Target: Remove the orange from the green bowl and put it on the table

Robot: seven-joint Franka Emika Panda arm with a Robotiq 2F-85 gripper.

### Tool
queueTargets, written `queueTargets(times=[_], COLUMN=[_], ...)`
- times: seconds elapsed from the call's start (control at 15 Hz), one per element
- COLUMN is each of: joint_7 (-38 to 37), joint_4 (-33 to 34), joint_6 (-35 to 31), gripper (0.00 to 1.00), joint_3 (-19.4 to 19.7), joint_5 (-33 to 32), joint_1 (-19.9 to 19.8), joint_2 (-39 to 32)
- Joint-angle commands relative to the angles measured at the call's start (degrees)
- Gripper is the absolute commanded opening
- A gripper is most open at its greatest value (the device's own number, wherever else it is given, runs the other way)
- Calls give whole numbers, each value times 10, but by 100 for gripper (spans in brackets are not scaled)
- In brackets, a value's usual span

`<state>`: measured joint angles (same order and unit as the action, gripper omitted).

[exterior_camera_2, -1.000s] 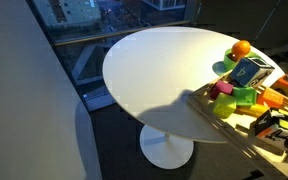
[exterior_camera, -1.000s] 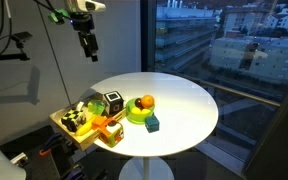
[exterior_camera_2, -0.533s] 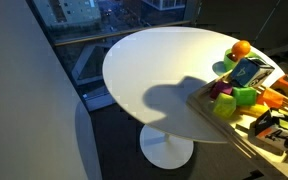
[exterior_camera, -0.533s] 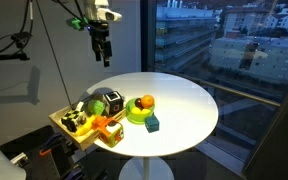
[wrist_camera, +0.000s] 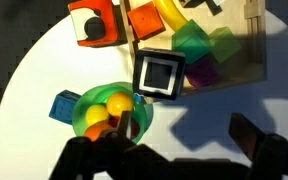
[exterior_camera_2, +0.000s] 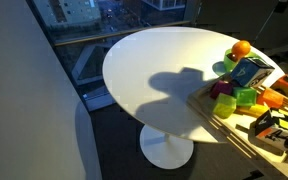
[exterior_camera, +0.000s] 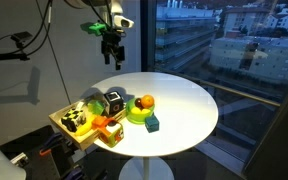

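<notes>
At the desk's 9 o'clock edge in an exterior view sits a wooden tray point(exterior_camera: 76, 122) of toys, which plays no part in the job. Just toward 3 o'clock from it, near the middle of the desk point(exterior_camera: 189, 105), stands the bowl point(exterior_camera: 136, 114), and the orange point(exterior_camera: 146, 101) lies inside it, on its 2 o'clock side. A teal cube point(exterior_camera: 153, 124) rests just beside the bowl at 5 o'clock.

The arm point(exterior_camera: 111, 30) hangs high above, at about 11 o'clock from the bowl and well apart from it. In the wrist view the jaws appear only as dark shapes with a gap between them, so they seem spread and hold nothing.

Judged from this, no part of the task is done: the orange has not been lifted. What is left is the whole sequence of coming down over the bowl, pinching the orange, raising it and setting it on the bare desk, which lies free toward 3 o'clock.
</notes>
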<state>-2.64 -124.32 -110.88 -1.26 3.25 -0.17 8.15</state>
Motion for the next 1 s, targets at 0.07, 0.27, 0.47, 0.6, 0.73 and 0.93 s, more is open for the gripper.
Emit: queueTargets(times=[0.07,0.27,0.47,0.6,0.73,0.93], joint_7=[2,2,2,2,-3,3], joint_4=[8,5,5,5,15,32], joint_6=[-5,-5,-5,-5,-17,-37], gripper=[100,100,100,100,100,100], joint_3=[3,3,3,3,5,13], joint_5=[-1,-1,-1,-1,-1,0], joint_1=[2,2,2,2,0,-5], joint_2=[-8,-9,-9,-9,-18,-31])
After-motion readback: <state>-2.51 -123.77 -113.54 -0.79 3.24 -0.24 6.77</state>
